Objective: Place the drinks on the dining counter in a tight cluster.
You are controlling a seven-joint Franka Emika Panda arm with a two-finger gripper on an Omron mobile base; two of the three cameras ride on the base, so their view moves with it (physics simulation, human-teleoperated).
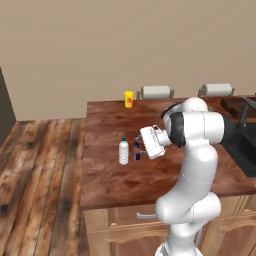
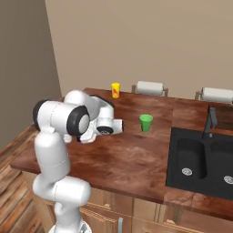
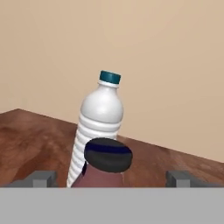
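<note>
On the dark wood dining counter (image 1: pixel 112 185) stands a clear-white water bottle (image 1: pixel 123 151) with a dark cap, upright. Just to its right is a shorter purple-blue bottle (image 1: pixel 137 155). My gripper (image 1: pixel 140 145) reaches in from the right at that short bottle, its jaws open. In the hand view the short bottle's dark cap (image 3: pixel 108 155) sits low between my two fingertips (image 3: pixel 42 178), with a gap on either side. The water bottle (image 3: pixel 101 120) rises right behind it. My gripper (image 3: pixel 111 179) grips nothing.
A yellow cup (image 1: pixel 129 99) stands at the counter's far edge, with two white-cushioned stools (image 1: pixel 156 91) beyond it. A green cup (image 2: pixel 146 123) stands mid-counter. To the right are a black sink (image 2: pixel 205 159) and its faucet (image 2: pixel 210 120). Wood floor lies to the left.
</note>
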